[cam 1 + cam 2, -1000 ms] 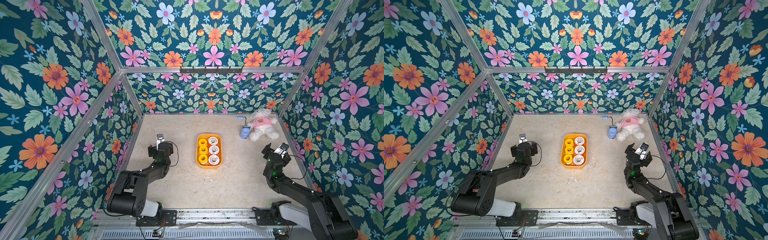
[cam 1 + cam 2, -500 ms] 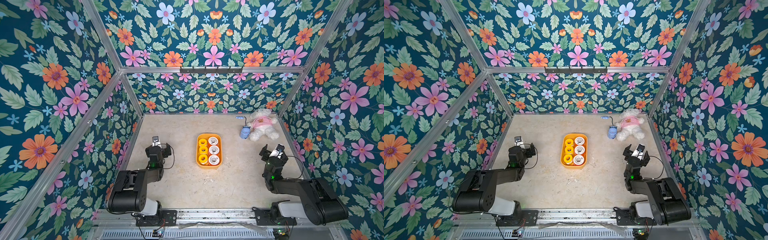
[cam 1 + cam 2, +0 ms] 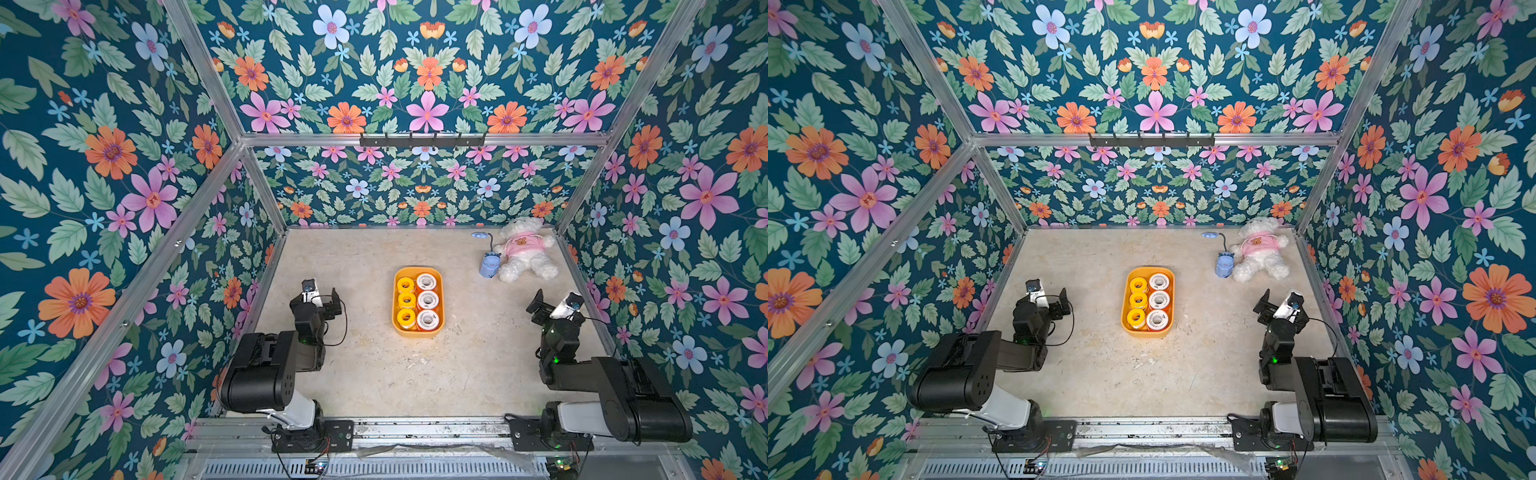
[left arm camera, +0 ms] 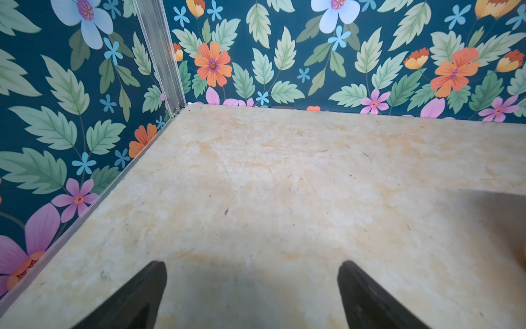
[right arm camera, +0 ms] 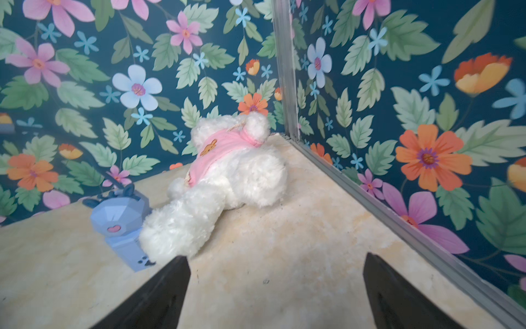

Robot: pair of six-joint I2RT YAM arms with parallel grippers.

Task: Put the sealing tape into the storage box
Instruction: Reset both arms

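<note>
The storage box (image 3: 417, 331) (image 3: 1147, 332) is a shallow yellow-orange tray in the middle of the table. Sealing tape fills it in two rows: three yellow rolls (image 3: 406, 301) (image 3: 1138, 300) on its left side, three white-faced rolls with orange rims (image 3: 427, 300) (image 3: 1159, 300) on its right. My left gripper (image 3: 321, 293) (image 3: 1051, 293) (image 4: 252, 265) hangs open and empty over bare table, well left of the box. My right gripper (image 3: 557, 301) (image 3: 1280, 302) (image 5: 276, 257) is open and empty too, far right of the box near the side wall.
A white plush bear in a pink shirt (image 3: 523, 253) (image 5: 227, 176) lies in the back right corner, with a blue gadget (image 3: 489, 265) (image 5: 119, 219) against its leg. Flowered walls with metal frame rails (image 4: 159, 51) (image 5: 398, 216) close in the table on three sides.
Both arms have folded back toward their bases at the front. The left gripper has come slightly nearer the front. Both grippers stay open; the box and rolls have not moved.
</note>
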